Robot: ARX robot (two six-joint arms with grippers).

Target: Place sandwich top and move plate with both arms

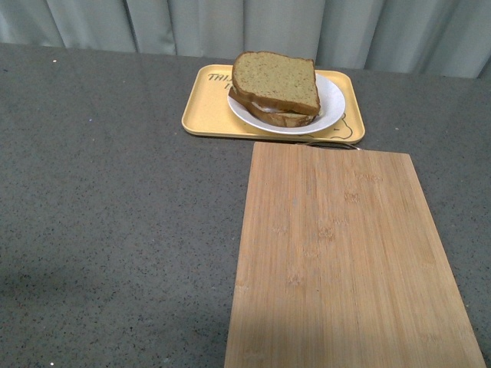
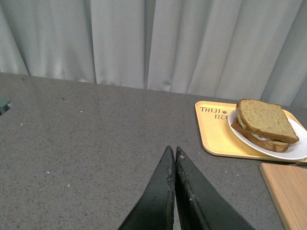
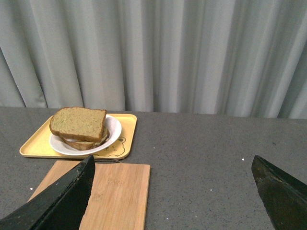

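Already topped: sandwich top (image 1: 275,80) sits on the stack, plate (image 1: 331,103) on yellow tray (image 1: 201,115).
My left gripper (image 2: 174,152) pinched empty, right gripper (image 3: 172,175) spread; moving judged done.

We count two bread slices: one sandwich top (image 1: 275,79) and one lower slice (image 1: 285,117) beneath it. We count one white plate (image 1: 331,101), one yellow tray (image 1: 204,116), and one wooden cutting board (image 1: 345,261) nearer us. We also count two grippers, one left gripper (image 2: 174,153) and one right gripper (image 3: 172,165).
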